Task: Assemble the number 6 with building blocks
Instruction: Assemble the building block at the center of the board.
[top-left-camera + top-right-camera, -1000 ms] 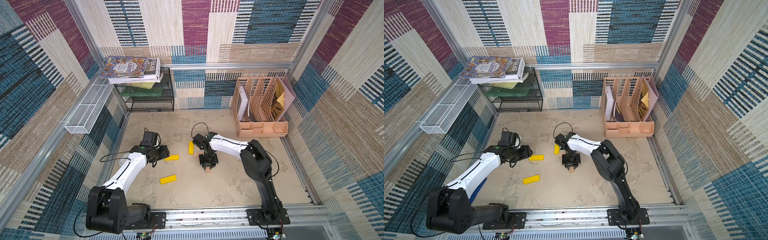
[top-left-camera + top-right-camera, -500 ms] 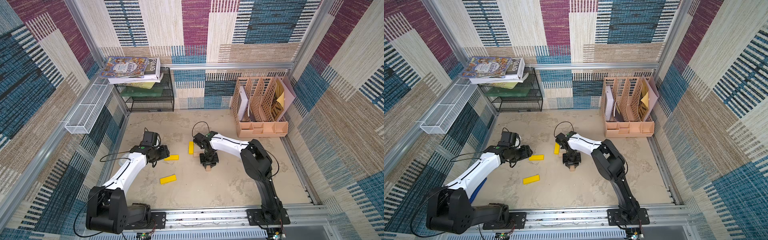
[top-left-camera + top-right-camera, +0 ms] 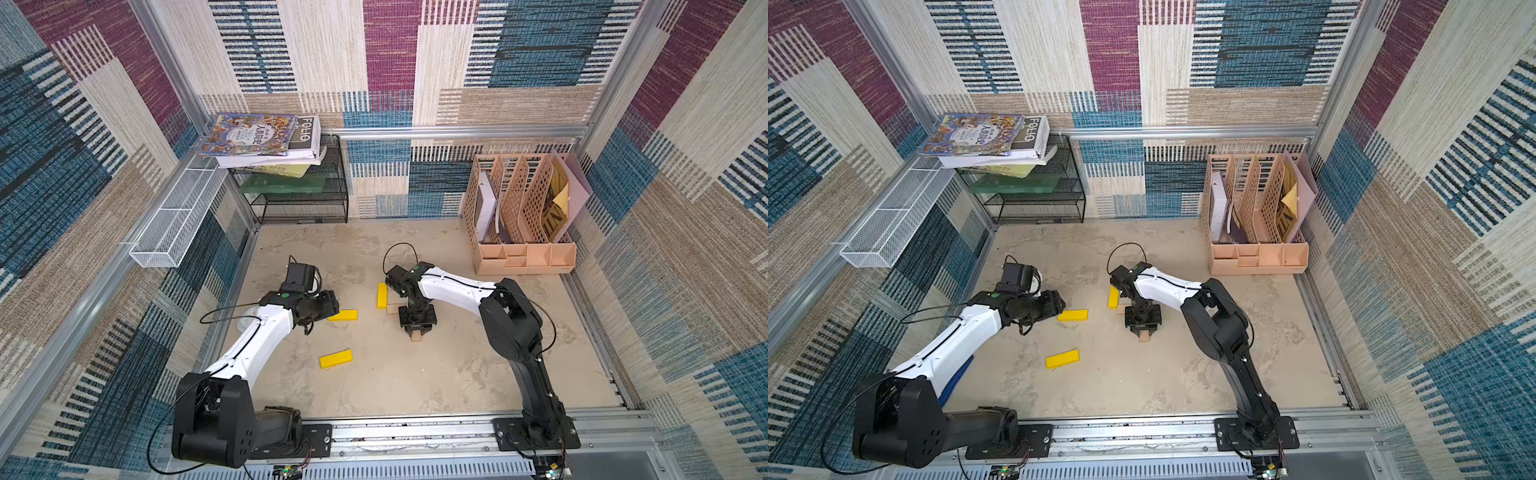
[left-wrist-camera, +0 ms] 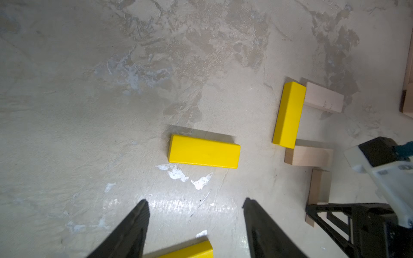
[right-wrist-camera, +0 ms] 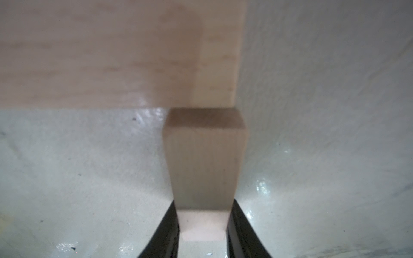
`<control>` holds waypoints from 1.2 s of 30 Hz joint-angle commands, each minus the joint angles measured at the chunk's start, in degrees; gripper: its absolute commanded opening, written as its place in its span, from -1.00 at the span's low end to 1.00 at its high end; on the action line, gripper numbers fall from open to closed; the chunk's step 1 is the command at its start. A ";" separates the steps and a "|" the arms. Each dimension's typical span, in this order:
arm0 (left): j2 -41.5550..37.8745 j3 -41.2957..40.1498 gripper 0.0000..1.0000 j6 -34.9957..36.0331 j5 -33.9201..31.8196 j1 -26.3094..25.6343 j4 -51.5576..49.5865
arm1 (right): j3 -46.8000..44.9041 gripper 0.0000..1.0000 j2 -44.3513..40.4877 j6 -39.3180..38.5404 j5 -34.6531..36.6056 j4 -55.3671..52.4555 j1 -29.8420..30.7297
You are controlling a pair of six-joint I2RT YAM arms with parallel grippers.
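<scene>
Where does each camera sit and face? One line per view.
Top views: high above the front edge, looking down; left arm and right arm show.
Left wrist: on left arm, looking down past open left tool at yellow block.
Right wrist: on right arm, facing down; right tool shut on tan block.
Shared: all views show that tan block.

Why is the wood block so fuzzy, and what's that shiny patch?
Right wrist view: the tan block sits very near the lens, so it is out of focus. Left wrist view: the shiny patch is glare on the tabletop; the yellow block looks sharp.
</scene>
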 commanded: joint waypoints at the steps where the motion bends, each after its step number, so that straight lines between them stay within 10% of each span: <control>1: 0.30 0.46 0.41 0.22 -0.03 -0.03 -0.11 | 0.45 -0.31 0.52 -0.11 -0.15 0.41 0.19; 36: 0.87 0.83 0.42 0.65 -0.29 -0.03 -0.36 | 1.66 -0.35 1.22 -0.27 0.39 0.72 -0.16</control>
